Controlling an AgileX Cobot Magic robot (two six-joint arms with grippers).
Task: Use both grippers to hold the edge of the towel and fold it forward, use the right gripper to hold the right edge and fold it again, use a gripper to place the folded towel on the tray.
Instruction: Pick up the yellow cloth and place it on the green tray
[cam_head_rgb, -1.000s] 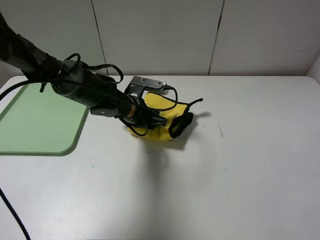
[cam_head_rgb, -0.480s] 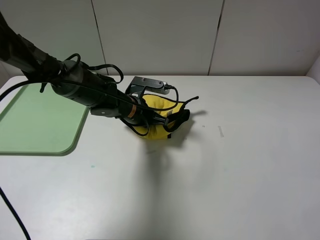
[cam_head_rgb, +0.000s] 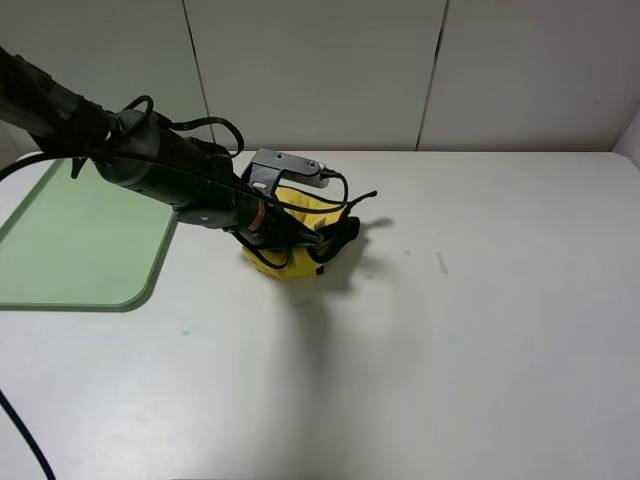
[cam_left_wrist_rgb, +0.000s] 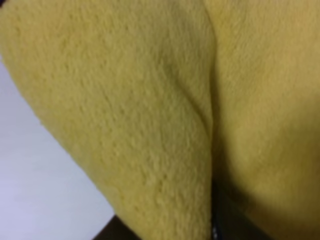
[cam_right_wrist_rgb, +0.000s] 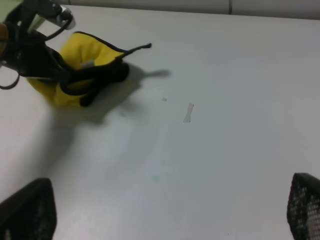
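Observation:
The yellow towel (cam_head_rgb: 288, 262) with black trim is bunched up in my left gripper (cam_head_rgb: 305, 240), which is shut on it near the middle of the table, right of the tray (cam_head_rgb: 70, 240). A black edge strip (cam_head_rgb: 362, 195) sticks out to the right. The left wrist view is filled by the towel's yellow fluff (cam_left_wrist_rgb: 150, 125). In the right wrist view the towel (cam_right_wrist_rgb: 82, 55) and the left gripper (cam_right_wrist_rgb: 75, 75) are far off. My right gripper (cam_right_wrist_rgb: 166, 212) is open and empty above bare table, its fingertips (cam_right_wrist_rgb: 30, 210) wide apart. It is out of the exterior view.
The pale green tray lies at the left edge of the white table (cam_head_rgb: 450, 330). A small tape mark (cam_right_wrist_rgb: 188, 112) is on the table right of the towel. White wall panels (cam_head_rgb: 320, 70) stand behind the table.
My left gripper has carried the bunched towel leftwards, closer to the tray. The towel's loose black edge has been drawn in with it.

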